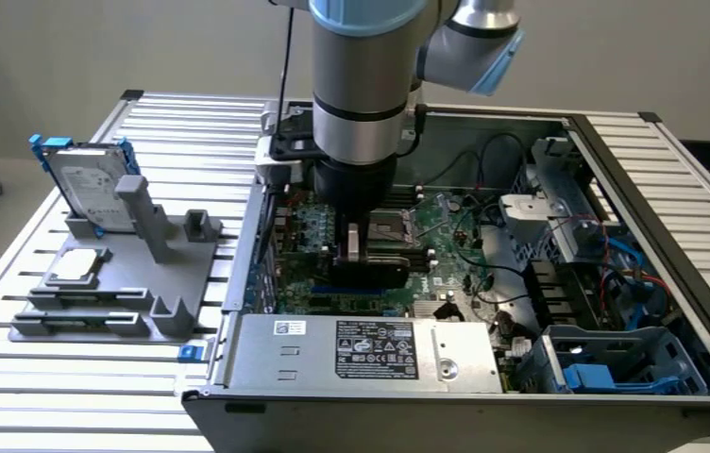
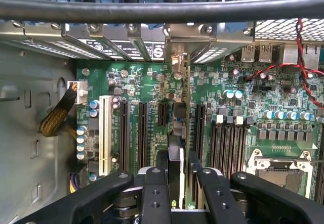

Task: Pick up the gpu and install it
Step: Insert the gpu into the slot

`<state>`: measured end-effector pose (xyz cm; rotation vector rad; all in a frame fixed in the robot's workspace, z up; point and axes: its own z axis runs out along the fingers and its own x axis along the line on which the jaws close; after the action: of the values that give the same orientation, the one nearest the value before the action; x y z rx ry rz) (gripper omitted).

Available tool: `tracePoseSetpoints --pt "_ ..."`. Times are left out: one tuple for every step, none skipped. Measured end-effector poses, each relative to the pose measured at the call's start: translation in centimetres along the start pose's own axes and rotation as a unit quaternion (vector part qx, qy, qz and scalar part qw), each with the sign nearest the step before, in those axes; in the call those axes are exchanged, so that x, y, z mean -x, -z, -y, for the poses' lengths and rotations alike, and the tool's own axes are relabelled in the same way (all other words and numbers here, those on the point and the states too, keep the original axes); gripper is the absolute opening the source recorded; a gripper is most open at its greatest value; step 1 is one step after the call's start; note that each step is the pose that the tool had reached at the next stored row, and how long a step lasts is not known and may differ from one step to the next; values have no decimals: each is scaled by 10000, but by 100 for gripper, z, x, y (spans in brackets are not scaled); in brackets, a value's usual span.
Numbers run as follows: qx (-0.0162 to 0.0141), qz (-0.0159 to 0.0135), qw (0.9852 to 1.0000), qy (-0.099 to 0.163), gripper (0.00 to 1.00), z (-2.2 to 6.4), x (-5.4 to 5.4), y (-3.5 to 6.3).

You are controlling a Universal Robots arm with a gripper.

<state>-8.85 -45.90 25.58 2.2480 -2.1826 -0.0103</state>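
Note:
The gpu [image 2: 186,114] stands on edge between my fingers, its thin green board edge and black cooler facing the wrist view. Its silver end bracket [image 2: 176,61] sits at the case's rear slot openings. My gripper [image 2: 178,177] is shut on the gpu's upper edge, one black finger on each side. The card runs in line with the long black expansion slots [image 2: 143,133] of the motherboard [image 2: 283,97]; whether it is seated I cannot tell. In the exterior view, the gripper [image 1: 362,241] reaches down inside the open computer case [image 1: 657,189], with the gpu [image 1: 374,274] dark beneath it.
A silver hard drive in a blue caddy [image 1: 84,179] and a small square CPU chip [image 1: 78,267] rest on a grey fixture [image 1: 166,311] at the exterior view's left. The power supply [image 1: 368,349] lies along the case's near edge in the exterior view. A black cable [image 2: 162,9] and red-black wires [image 2: 304,67] cross near the card.

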Motion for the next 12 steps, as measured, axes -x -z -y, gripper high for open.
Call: tracePoseSetpoints --pt "6 7 10000 0 27 0 0 0" --pt "14 16 10000 0 27 -1 -1 0" --pt "21 27 10000 0 27 -1 -2 0" --pt "27 37 10000 0 27 0 -3 0" --pt "33 45 10000 0 27 -1 -4 0" --pt "36 53 10000 0 27 -1 -6 -1" --pt "38 57 10000 0 27 -1 -7 -2" --pt "38 61 10000 0 27 -1 -9 -5" --pt "37 65 10000 0 27 -1 -11 -9" --pt "37 67 10000 0 27 -1 -14 -13" --pt "38 69 10000 0 27 -1 -17 -16" --pt "38 71 10000 0 27 -1 -20 -19"
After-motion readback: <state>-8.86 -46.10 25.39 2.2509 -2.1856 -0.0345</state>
